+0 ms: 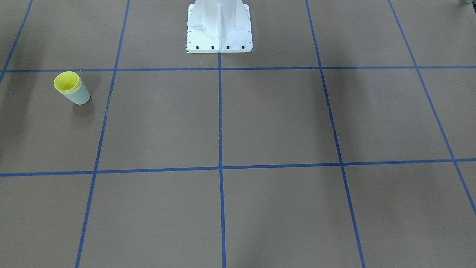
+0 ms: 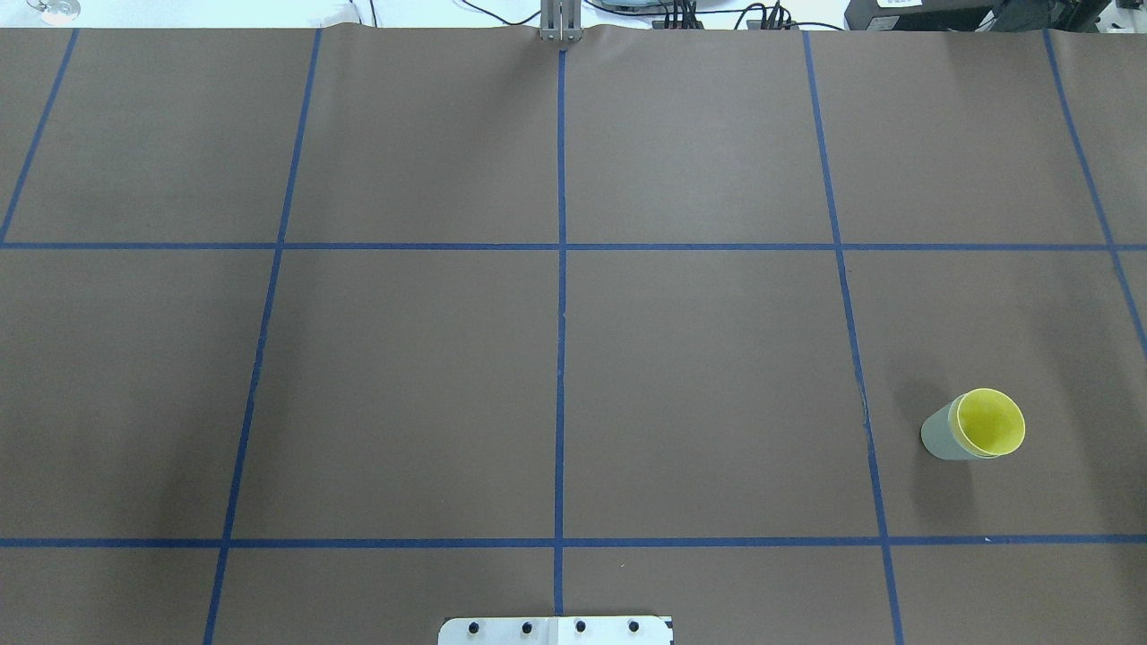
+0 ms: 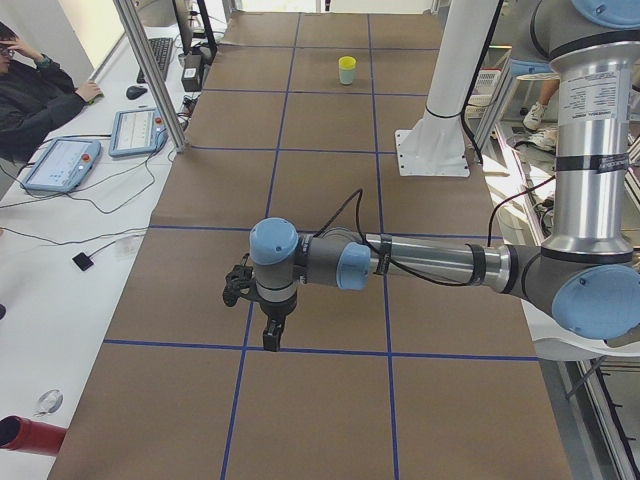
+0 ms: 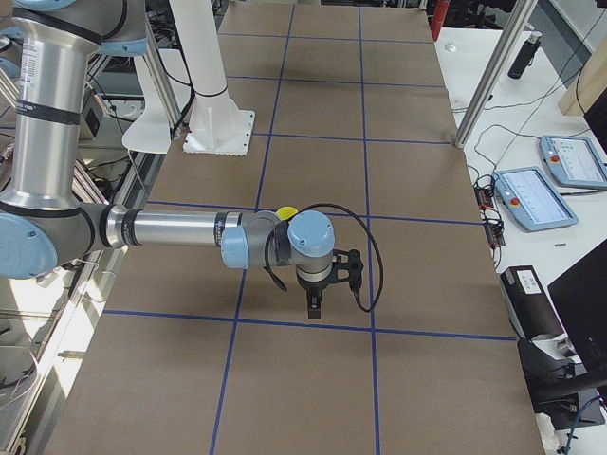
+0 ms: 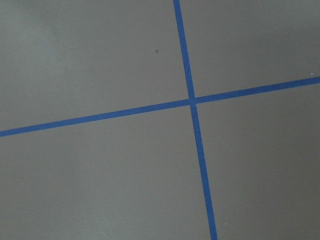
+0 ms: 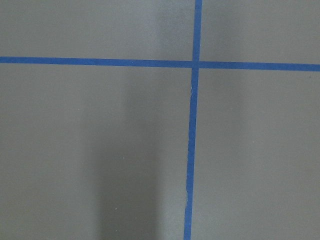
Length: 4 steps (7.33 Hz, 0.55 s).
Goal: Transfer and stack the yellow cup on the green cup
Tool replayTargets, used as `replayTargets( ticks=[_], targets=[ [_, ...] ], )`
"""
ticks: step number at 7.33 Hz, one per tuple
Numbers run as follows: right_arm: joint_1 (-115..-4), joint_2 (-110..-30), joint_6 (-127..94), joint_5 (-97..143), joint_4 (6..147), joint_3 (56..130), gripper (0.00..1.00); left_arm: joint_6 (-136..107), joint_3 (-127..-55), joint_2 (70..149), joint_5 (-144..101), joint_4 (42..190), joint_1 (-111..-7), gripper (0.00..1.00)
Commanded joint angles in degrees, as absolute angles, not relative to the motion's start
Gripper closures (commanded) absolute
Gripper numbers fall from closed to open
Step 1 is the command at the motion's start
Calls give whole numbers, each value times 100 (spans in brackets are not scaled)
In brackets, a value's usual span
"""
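At the upper left of the front-facing view the yellow cup [image 1: 67, 82] sat nested inside the green cup [image 1: 79, 97]. The stacking step therefore looked done, and I judged that the next move called only for keeping both arms clear of the pair. The stack stood upright on the brown worktop [image 1: 260, 123], alone in its taped square and just under a blue line. In the overhead view the same stack lay at the lower right. Only the yellow rim band and bright inside showed. Below them came the pale green tapered wall, plain and unmarked, and the seating looked even. The left claw [image 3: 270, 338] hung low at the centre of the left side view, well apart from the cups. The right claw [image 4: 314, 308] hung likewise at the centre of the right side view. Whether either was released or clenched, I could not tell, since both wrist views showed only worktop and tape.
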State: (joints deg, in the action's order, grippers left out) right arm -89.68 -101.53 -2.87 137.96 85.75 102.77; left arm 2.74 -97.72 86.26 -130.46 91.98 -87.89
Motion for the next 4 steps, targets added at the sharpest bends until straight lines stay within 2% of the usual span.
replayTargets(
  ticks=[1, 4],
  targets=[
    [-9088, -10160, -220, 13825, 8684, 10301, 0, 281, -9633, 8613, -13078, 9272, -8798, 0],
    [-9088, -10178, -220, 13834, 8657, 10248, 0, 516, -9519, 8613, -13315, 9316, -8798, 0]
  ],
)
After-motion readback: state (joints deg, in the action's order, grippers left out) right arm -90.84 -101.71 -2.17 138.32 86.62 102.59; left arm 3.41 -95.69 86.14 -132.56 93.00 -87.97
